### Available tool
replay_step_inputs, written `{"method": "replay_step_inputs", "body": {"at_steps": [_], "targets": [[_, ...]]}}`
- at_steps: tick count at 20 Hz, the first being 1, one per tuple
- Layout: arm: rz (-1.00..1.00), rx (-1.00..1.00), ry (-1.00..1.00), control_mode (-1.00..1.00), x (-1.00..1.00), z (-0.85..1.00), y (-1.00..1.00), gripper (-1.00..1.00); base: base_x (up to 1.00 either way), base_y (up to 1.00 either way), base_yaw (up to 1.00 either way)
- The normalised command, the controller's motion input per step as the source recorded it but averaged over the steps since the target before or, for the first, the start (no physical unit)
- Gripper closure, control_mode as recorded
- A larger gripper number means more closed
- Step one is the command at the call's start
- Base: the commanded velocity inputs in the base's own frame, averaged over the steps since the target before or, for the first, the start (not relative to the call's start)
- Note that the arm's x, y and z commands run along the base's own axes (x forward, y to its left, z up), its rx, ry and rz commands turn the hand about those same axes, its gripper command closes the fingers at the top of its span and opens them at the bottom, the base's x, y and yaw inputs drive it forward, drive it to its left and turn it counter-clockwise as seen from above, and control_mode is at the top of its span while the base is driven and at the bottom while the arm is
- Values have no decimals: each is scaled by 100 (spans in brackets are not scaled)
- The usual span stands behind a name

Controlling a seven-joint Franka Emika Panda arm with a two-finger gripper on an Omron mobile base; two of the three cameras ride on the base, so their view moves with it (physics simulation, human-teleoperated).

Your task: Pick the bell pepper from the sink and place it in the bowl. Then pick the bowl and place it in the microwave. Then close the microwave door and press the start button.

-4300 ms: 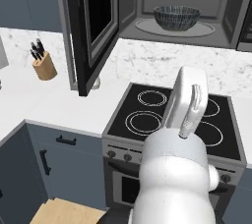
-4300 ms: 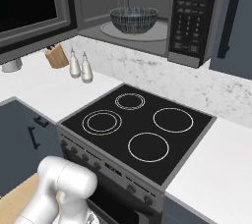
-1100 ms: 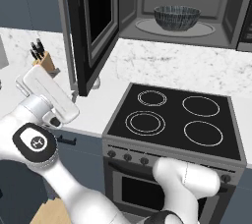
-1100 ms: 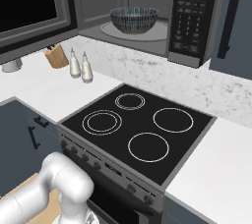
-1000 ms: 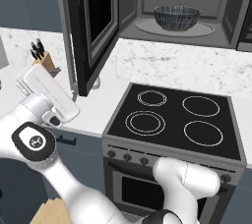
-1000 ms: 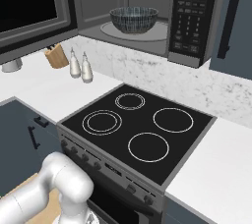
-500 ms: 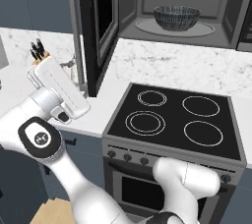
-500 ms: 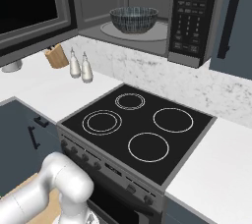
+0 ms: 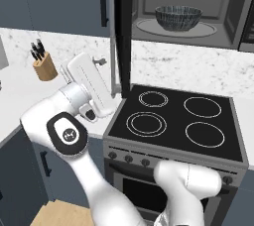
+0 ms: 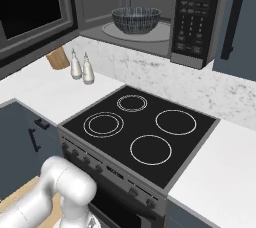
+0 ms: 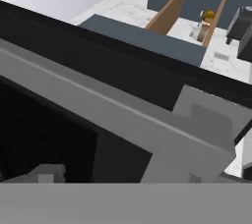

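The microwave [image 10: 150, 34] stands open above the counter, and the dark speckled bowl [image 9: 178, 18] [image 10: 136, 19] sits on its turntable. The bell pepper and the sink are out of view. The microwave door [image 9: 123, 31] [image 10: 35, 7] hangs about edge-on to the left base camera. My gripper [image 9: 106, 79] is open and pressed against the door's outer side, left of the stove, with nothing between its fingers. In the hand view the door's black frame [image 11: 123, 70] is very close. The microwave's control panel [image 10: 197, 12] is right of the cavity.
A black four-ring stove [image 9: 173, 121] [image 10: 140, 127] lies below the microwave. A knife block [image 9: 44, 64] and two shakers [image 10: 82, 67] stand on the white counter to the left. Marble backsplash runs behind.
The door has swung from wide open toward the cavity, now edge-on. My hand has moved right and up with it, staying against its outer side. The bowl has not moved.
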Motion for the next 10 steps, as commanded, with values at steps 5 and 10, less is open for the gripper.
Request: {"method": "replay_step_inputs", "body": {"at_steps": [5, 10], "targets": [[0, 15, -17, -100, 0, 15, -95, -100, 0, 0, 0], [0, 14, -17, -100, 0, 16, -91, -100, 0, 0, 0]]}}
